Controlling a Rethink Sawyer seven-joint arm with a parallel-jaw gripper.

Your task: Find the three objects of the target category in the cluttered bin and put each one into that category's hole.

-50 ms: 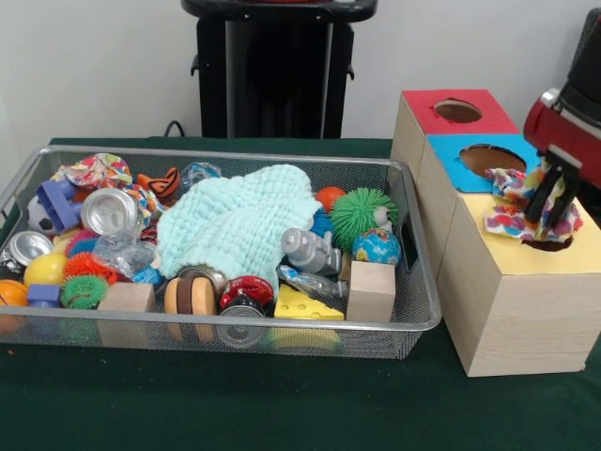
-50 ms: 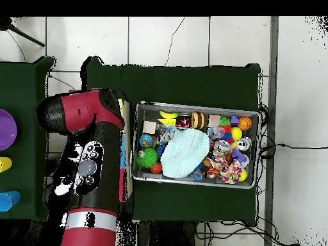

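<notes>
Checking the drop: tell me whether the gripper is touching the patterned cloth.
Touching. The front view shows the gripper pinching the patterned cloth over the yellow hole.

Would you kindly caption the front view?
Gripper lowers patterned cloth into the box's yellow hole beside the bin.

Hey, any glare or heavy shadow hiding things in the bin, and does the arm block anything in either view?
Front view: even light, only small highlights on the crushed can, and a soft shadow under the wire bin; the gripper and patterned cloth cover part of the yellow hole. Overhead view: the arm hides nearly all of the wooden boxes; the bin is unblocked.
</notes>
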